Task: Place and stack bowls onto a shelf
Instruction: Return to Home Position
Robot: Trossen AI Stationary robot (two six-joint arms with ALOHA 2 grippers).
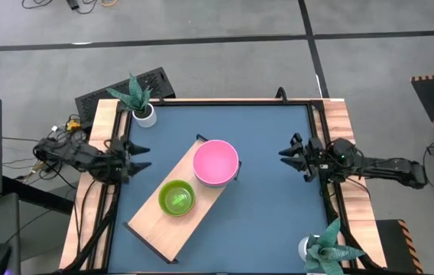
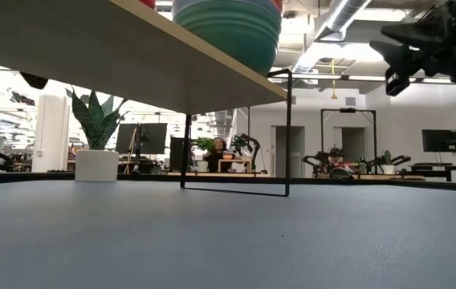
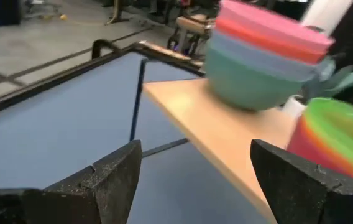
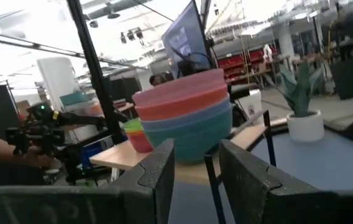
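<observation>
At the far end of the shelf (image 1: 144,221) sit the pink-topped bowls (image 1: 215,162), the green-topped bowls (image 1: 176,197) mid-board, so by the table (image 1: 278,221) edges I should move my left gripper (image 1: 141,157) and right gripper (image 1: 287,153), the left open, the right partly shut and both probably empty, inward over the table.

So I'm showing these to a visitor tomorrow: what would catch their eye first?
Probably the pink-topped stack of bowls at one end of the wooden shelf, which sits slantwise mid-table, with a smaller lime-topped stack beside it. Next, the left hand and right hand, the left open and the right partly shut, at opposite table edges, pointing inward.
</observation>
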